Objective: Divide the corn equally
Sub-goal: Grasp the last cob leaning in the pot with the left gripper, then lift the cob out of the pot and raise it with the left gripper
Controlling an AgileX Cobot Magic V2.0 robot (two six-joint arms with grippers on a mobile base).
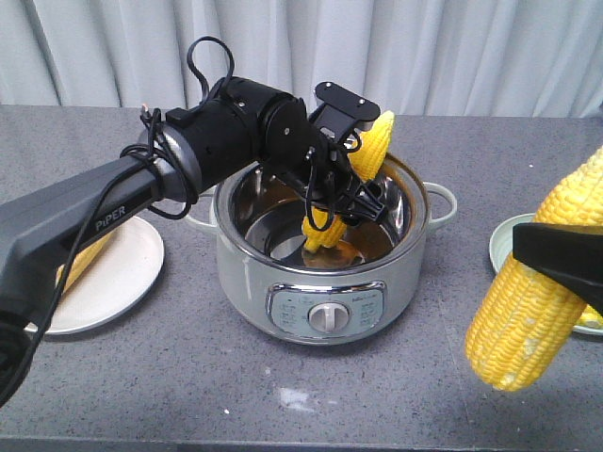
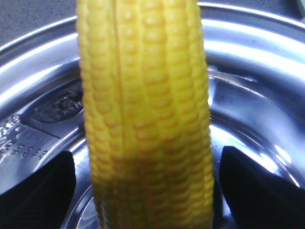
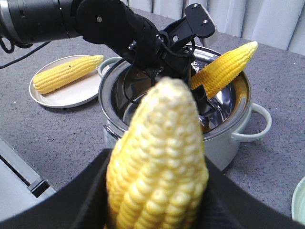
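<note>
Standing tilted inside the electric pot, the leaning cob is propped with its pale tip raised above the far rim and its lower end down in the steel bowl. It is flanked by the left gripper, whose dark fingers are seen on either side of it in the left wrist view. A thin strip of bright metal is visible between each finger and the kernels, so it cannot be told whether the cob is actually pinched. A lifted cob is clamped between the fingers of the right gripper, both being pressed against its sides. It is held in the air to the right of the pot and apart from it, in front of the pale green plate, slanted with one end lowered toward the grey table. A plated cob is laid flat on the white plate to the left of the pot, partly hidden in the front view by the left arm. The pot is set at the middle of the table, between the two plates, with its dial turned toward the front camera.
</note>
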